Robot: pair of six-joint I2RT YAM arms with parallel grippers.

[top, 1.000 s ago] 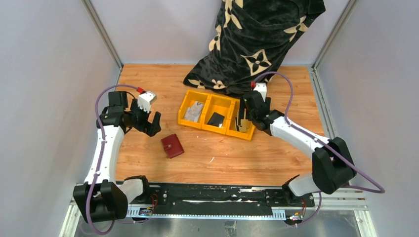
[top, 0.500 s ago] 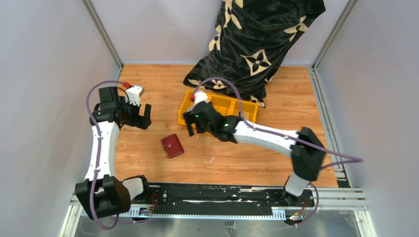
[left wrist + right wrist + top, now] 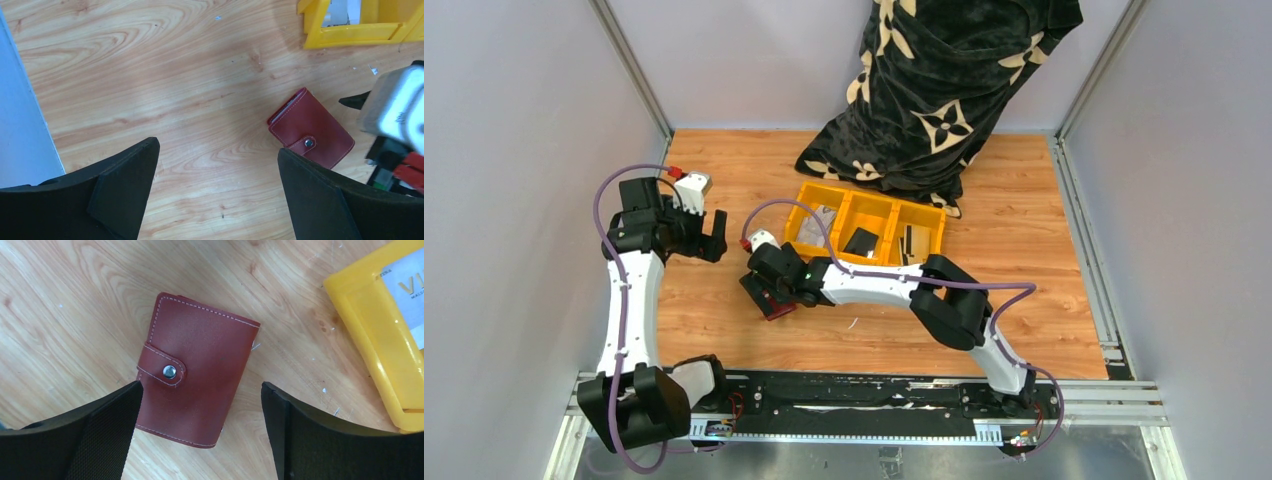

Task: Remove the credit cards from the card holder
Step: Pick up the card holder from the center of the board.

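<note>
Wood-grain table (image 3: 1024,320) is enclosed by grey wall panels on three sides, with a black patterned cloth (image 3: 944,80) draped over the far edge.

1. Right end effector (image 3: 200,392): open, with the jaws spread wider than the card holder (image 3: 205,355) and straddling it from above. In the right wrist view the left finger overlaps the holder's lower left edge. Contact cannot be confirmed.
2. Card holder: lies flat on the table, folded shut, with the snap tab (image 3: 167,371) fastened across the left edge. A thin grey strip shows along one side in the left wrist view.
3. Clearance: bare table borders the holder on the left and near sides. The yellow bin (image 3: 872,196) stands near it on the far right side, apart from it.
4. Bin contents: a pale printed item lies in the left compartment, and dark flat items lie in the other two.
5. Left end effector (image 3: 217,150): open wide, holding nothing, above bare table, well apart from the holder and close to the left wall.
</note>
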